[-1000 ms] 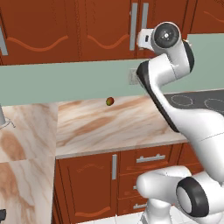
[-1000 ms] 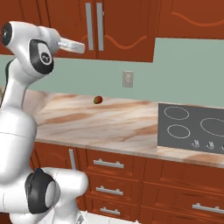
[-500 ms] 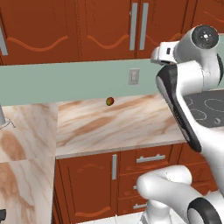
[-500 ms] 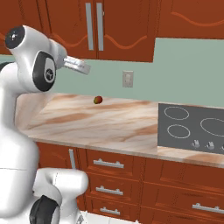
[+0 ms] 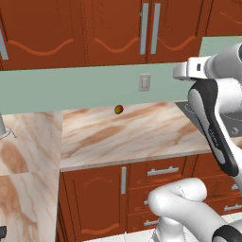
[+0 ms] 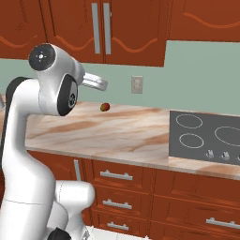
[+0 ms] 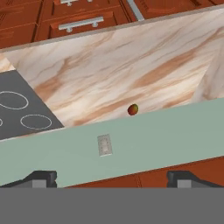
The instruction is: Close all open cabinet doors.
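Claw (image 7: 109,177) spread, facing wall below cabinet doors (image 5: 123,30).

Small red-green fruit (image 5: 118,109) resting on marbled counter (image 5: 127,132), at the far edge, touching or just short of the pale green backsplash (image 5: 85,85). White wall outlet (image 5: 144,82) set in that backsplash, up and right of the fruit. Black cooktop (image 6: 206,138) with ring burners sunk in the counter, well right. Low drawer fronts (image 6: 122,176) with short silver handles beneath.
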Motion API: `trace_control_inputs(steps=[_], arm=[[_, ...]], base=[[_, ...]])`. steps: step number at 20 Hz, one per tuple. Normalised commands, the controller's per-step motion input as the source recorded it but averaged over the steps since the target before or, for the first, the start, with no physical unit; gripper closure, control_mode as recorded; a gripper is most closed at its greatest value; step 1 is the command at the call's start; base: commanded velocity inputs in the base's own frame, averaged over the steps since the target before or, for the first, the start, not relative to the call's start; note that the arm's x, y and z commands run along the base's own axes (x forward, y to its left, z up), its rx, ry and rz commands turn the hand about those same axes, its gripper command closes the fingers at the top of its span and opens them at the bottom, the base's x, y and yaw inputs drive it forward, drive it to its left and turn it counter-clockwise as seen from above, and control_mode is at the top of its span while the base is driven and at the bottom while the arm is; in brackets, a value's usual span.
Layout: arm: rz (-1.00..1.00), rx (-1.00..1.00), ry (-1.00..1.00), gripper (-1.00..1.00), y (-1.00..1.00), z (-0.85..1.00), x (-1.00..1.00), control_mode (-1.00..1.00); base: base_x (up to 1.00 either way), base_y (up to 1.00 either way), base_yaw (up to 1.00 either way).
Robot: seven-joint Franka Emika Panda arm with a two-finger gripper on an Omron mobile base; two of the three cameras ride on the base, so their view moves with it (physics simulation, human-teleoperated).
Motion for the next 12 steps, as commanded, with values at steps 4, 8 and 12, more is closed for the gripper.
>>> trace_control_inputs(steps=[4, 8, 12], arm=[[0.00, -0.02, 0.00, -1.00, 0.01, 0.00, 0.00, -1.00], [0.00, 0.00, 0.00, -1.00, 0.00, 0.00, -0.01, -1.00], [0.00, 0.00, 0.00, -1.00, 0.00, 0.00, -0.10, -1.00]], base=[[0.00, 0.00, 0.00], [0.00, 0.00, 0.00], [0.00, 0.00, 0.00]])
